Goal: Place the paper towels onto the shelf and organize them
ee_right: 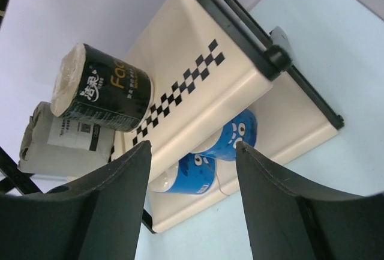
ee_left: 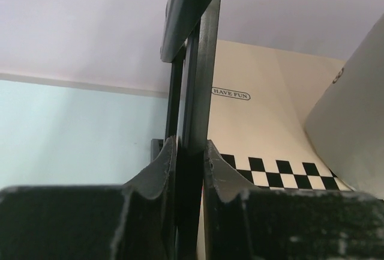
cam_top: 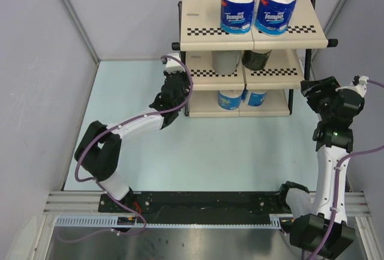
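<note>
The shelf [cam_top: 195, 38] stands at the back of the table with all the paper towels on it. Two blue-wrapped rolls [cam_top: 239, 9] [cam_top: 276, 9] stand on top, a grey roll [cam_top: 225, 62] and a dark-wrapped roll [cam_top: 258, 59] in the middle, and two blue rolls [cam_top: 229, 99] on the bottom tier. My left gripper [cam_top: 180, 87] [ee_left: 189, 152] is shut on the black post [ee_left: 193, 110] at the shelf's left front corner. My right gripper [cam_top: 309, 92] [ee_right: 193, 149] hangs open by the shelf's right end, holding nothing. It looks at the dark roll [ee_right: 102, 95], grey roll [ee_right: 63, 137] and blue rolls [ee_right: 189, 176].
Grey walls close in the pale blue table [cam_top: 210, 152] on the left, back and right. The shelf's black side bar with its round end cap [ee_right: 273, 56] juts toward my right gripper. The arm bases sit on the rail [cam_top: 204, 203] at the near edge.
</note>
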Robot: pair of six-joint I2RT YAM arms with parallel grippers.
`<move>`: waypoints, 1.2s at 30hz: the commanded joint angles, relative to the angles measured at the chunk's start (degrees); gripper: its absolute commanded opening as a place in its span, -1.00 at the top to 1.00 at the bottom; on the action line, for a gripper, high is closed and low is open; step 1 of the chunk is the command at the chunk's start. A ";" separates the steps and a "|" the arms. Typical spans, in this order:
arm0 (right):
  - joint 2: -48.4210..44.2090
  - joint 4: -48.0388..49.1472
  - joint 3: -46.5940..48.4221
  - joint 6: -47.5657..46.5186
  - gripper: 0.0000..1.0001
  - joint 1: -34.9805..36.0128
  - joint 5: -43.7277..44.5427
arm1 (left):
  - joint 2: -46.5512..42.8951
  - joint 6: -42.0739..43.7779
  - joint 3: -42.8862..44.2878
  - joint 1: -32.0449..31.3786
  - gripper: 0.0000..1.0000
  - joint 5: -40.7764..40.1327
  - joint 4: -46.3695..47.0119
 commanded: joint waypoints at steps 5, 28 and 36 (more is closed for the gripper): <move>-0.07 0.00 1.85 -2.37 -0.28 -0.25 -3.51 | -7.04 -8.16 -4.75 8.44 0.99 -10.37 -5.74; 0.45 0.01 1.15 -3.07 -0.30 -0.16 -3.77 | -18.55 -3.24 -14.68 16.53 0.99 11.05 -6.90; 1.07 0.53 1.06 -3.25 -0.31 -0.25 -3.86 | -22.60 -3.41 -20.21 19.78 0.99 21.69 -4.70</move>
